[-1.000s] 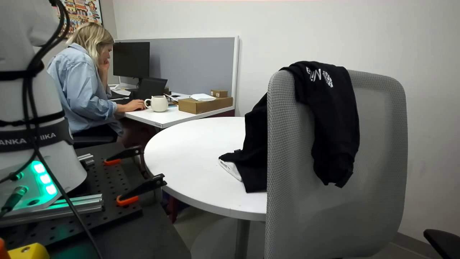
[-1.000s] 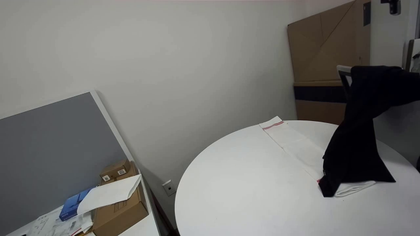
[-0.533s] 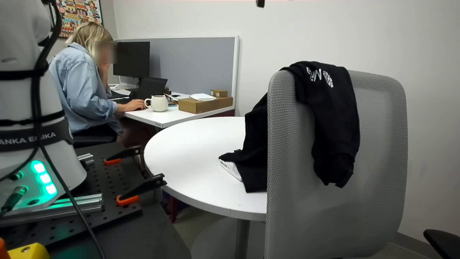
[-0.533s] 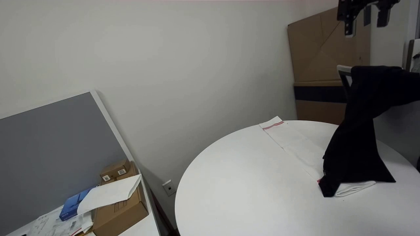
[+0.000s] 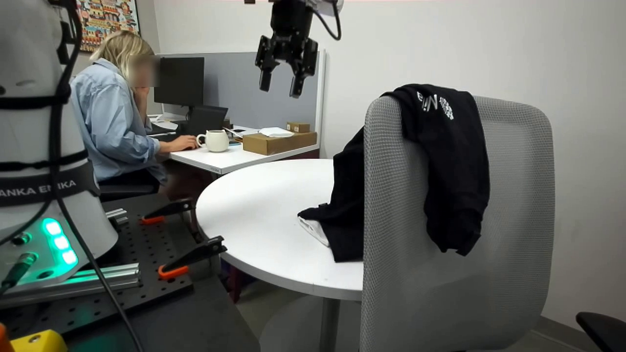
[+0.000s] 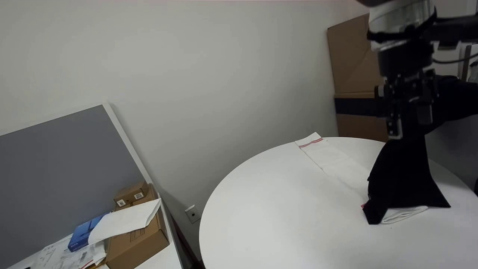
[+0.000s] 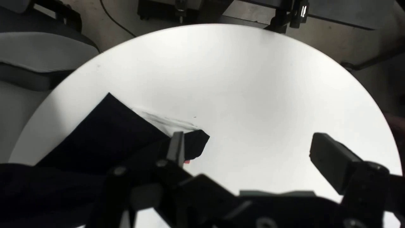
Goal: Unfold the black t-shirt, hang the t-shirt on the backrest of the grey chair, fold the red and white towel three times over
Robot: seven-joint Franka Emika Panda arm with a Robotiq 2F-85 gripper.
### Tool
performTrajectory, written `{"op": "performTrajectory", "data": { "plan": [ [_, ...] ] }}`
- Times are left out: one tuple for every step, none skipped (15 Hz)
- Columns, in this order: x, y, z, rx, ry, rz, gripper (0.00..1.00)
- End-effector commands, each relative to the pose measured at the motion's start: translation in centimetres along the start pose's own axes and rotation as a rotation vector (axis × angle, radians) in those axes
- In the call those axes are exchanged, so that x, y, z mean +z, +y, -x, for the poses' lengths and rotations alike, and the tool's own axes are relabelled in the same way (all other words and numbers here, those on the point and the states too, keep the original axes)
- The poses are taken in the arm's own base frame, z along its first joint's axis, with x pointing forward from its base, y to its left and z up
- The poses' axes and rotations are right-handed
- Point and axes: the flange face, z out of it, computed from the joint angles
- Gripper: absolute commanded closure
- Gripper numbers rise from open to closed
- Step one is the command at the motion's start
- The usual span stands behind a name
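The black t-shirt hangs over the top of the grey chair, its white print at the upper edge. Its other end drapes down onto the round table and covers part of the red and white towel. That towel lies flat as a long strip, red stripes at its far end; folded white layers peek out below the shirt. Above the table my gripper points down with its jaws wide apart and nothing between them. In the wrist view the gripper has its left finger overlapping the t-shirt in the picture.
The white round table stands beside a desk with a cardboard box and a mug. A person sits at that desk. Black clamps with orange tips, such as this clamp, sit along the robot's base plate.
My gripper has come down from above into both exterior views, its jaws staying wide. The t-shirt, towel and chair have not visibly moved.
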Motion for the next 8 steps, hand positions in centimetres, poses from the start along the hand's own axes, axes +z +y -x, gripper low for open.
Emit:
{"op": "performTrajectory", "data": {
  "plan": [
    [6.5,-3.8,0.9,-0.005,0.063,0.062,0.00],
    [8.4,-4.5,0.7,-0.029,0.070,0.097,0.00],
    [9.8,-4.9,0.5,-0.044,0.068,0.120,0.00],
    [10.9,-5.1,0.3,-0.061,0.071,0.146,0.00],
    [11.2,-4.9,-0.9,-0.071,0.075,0.170,0.00],
    [11.9,-4.7,-0.6,-0.074,0.076,0.189,0.00],
    [12.1,-4.2,-1.1,-0.079,0.069,0.203,0.00],
    [12.4,-3.5,-1.6,-0.084,0.051,0.210,0.00]
  ]
}}
